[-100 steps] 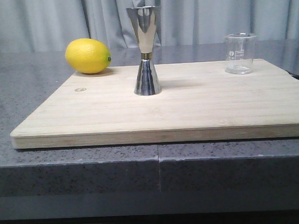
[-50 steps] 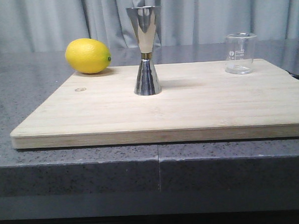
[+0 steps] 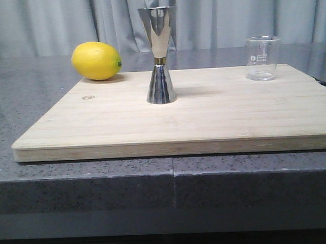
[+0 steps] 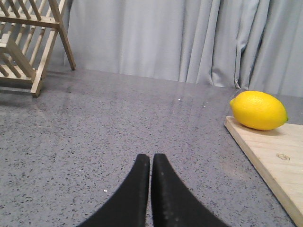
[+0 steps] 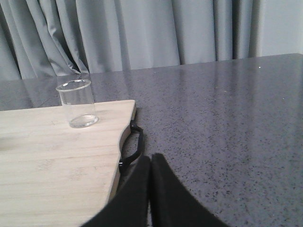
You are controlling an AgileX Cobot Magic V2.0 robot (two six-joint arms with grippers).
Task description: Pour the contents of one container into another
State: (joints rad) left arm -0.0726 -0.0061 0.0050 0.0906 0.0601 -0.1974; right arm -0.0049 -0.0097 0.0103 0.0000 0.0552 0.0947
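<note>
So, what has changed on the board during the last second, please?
Nothing visibly changed. The beaker, the jigger and the lemon stand in the same places on the cutting board, and no arm has entered the front view.

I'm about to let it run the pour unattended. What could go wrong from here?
The jigger is tall on a narrow base, so a bump from the beaker or an arm may topple it. Its mouth is small, so the pour might spill onto the cutting board. The right gripper is shut beside the board and must open before grasping the smooth glass.
</note>
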